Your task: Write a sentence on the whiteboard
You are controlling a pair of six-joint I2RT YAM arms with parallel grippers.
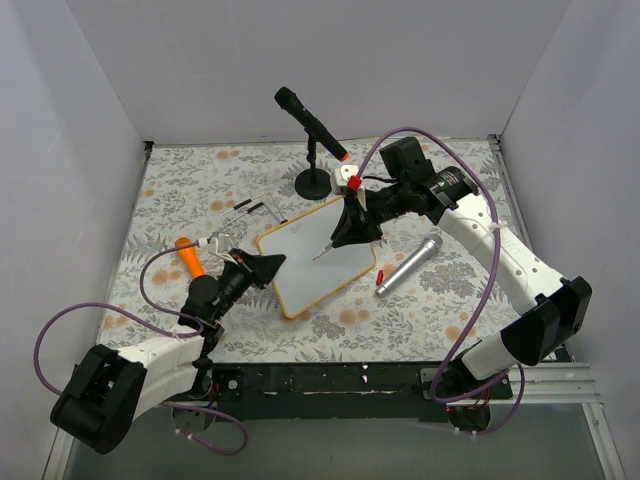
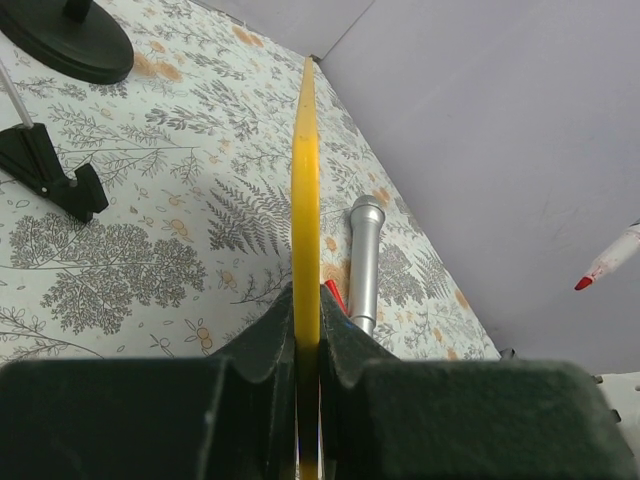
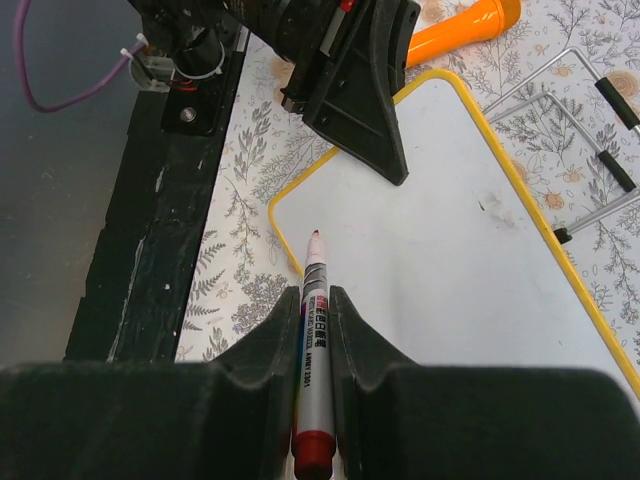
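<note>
The whiteboard, white with a yellowish frame, is held up above the floral tablecloth at mid-table. My left gripper is shut on its left edge, and that edge runs away edge-on between the jaws in the left wrist view. My right gripper is shut on a red marker, uncapped. The marker's tip points down at the board's near-left part. I cannot tell whether the tip touches. No sentence shows on the board, only a faint smudge.
A silver microphone lies right of the board with a small red piece by its end. A black microphone on a stand is behind the board. An orange object and a wire stand lie to the left.
</note>
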